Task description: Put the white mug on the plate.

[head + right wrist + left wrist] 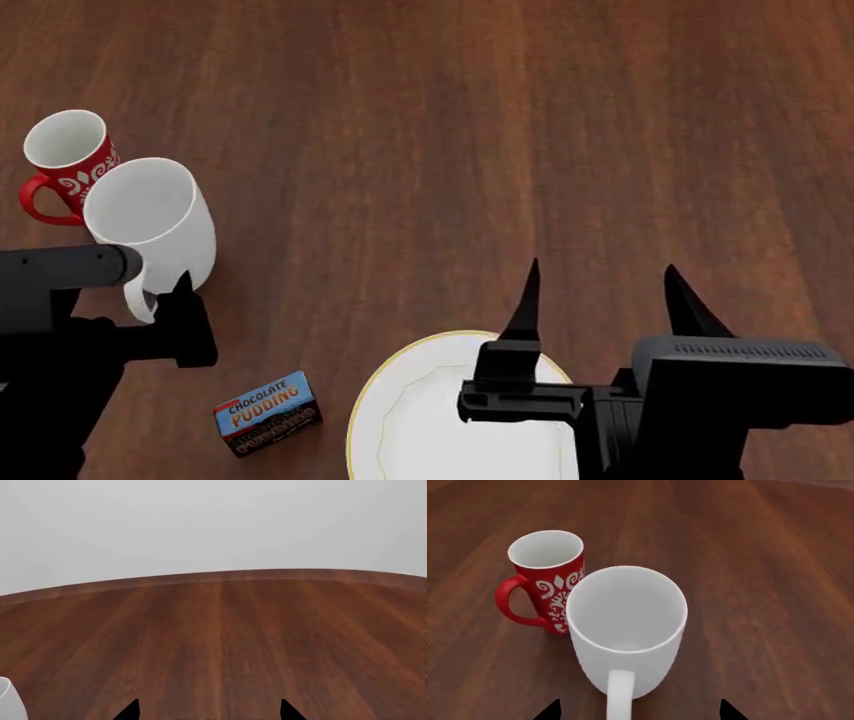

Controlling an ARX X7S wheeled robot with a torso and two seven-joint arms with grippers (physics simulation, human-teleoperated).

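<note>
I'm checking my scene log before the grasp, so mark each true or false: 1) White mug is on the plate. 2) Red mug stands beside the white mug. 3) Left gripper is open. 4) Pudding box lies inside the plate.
1) False: the white mug stands on the table, apart from the plate.
2) True: the red mug is right next to it.
3) True: the left gripper is open, its fingertips on either side of the handle.
4) False: the pudding box lies on the table beside the plate.

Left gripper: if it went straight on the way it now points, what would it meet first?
Probably the white mug: its handle lies between the open fingers of the left gripper, facing them. The red mug stands behind, off to one side.
</note>
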